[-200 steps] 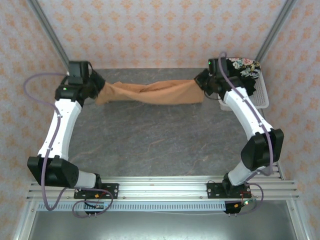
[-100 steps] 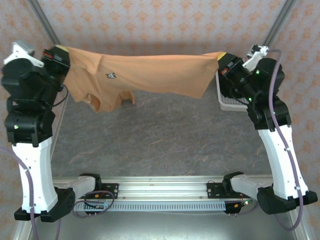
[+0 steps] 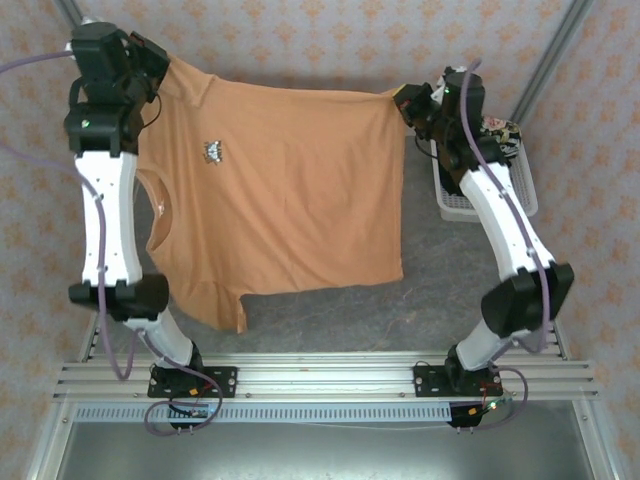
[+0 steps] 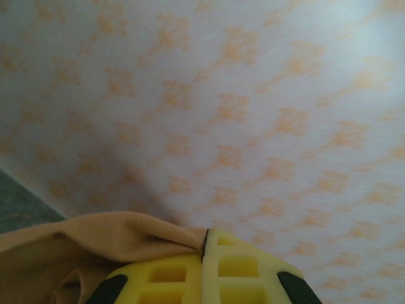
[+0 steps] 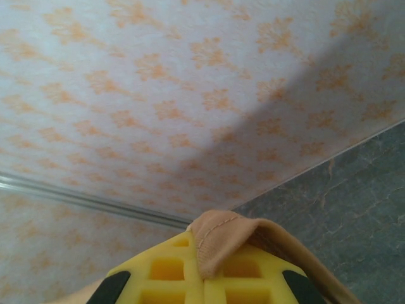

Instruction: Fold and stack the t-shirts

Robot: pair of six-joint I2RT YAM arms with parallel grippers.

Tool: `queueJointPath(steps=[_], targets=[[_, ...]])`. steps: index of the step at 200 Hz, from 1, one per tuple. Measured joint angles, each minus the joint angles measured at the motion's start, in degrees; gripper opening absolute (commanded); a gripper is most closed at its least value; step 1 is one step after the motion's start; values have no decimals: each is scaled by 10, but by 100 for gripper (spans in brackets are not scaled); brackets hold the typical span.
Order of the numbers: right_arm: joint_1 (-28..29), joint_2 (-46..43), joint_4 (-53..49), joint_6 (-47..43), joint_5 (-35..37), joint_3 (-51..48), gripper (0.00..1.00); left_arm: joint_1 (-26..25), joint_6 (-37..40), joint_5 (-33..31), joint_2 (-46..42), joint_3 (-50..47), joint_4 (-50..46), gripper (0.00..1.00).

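Note:
The light orange t-shirt [image 3: 280, 190] hangs spread out high above the table, a small print [image 3: 213, 150] on its upper left. My left gripper [image 3: 157, 62] is shut on its top left corner. My right gripper [image 3: 408, 98] is shut on its top right corner. In the left wrist view the yellow fingers [image 4: 177, 272] pinch orange cloth [image 4: 76, 244] at their seam. In the right wrist view a stitched hem fold [image 5: 218, 237] sticks up between the yellow fingers [image 5: 171, 272]. A black t-shirt with a floral patch [image 3: 497, 135] lies in the white mesh basket [image 3: 523, 190].
The basket stands at the table's far right. Grey stone-look tabletop [image 3: 440, 290] shows under and right of the hanging shirt. Patterned walls [image 3: 300, 40] close in the back and sides, with metal posts [image 3: 555, 50] in the corners.
Both arms have lifted the shirt from a bunched roll held lower above the table to a raised spread; it now hangs full length, its lower hem dropped toward the near edge.

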Motion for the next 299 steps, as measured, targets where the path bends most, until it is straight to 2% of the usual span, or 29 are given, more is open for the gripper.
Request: queueJointPath(steps=[36,58,82,98,119,138,164,181,200,222,257,299], targets=[[-16,103,3,12,-14,127,0,20,-1,34,133,145,-14,0],[-31,147,-14,9,-14,244,0,26,-10,48,161,215,-6,0],[-49,178,-51,1,-13,375,0,28,-22,62,132,228,5,0],[-63,185,-77,-10,-13,428,0,26,-21,75,94,221,-9,0],[-75,182,-109,-31,-14,434,0,7,-1,83,-7,107,-22,0],[-78,162,-130,-53,-13,352,0,-28,12,88,-134,-111,-14,0],[-78,90,-100,-58,-9,67,0,-65,4,86,-262,-444,11,0],[-74,62,-89,-48,-6,-109,0,-82,-14,85,-285,-633,31,0],[-61,49,-84,-41,1,-254,0,-110,-38,87,-273,-802,46,0],[-30,42,-90,-39,12,-358,0,-151,-61,87,-268,-904,44,0],[0,32,-112,-39,40,-423,0,-172,-114,87,-279,-993,76,0],[25,-27,-158,-25,85,-485,0,-194,-158,83,-314,-1033,66,0]])
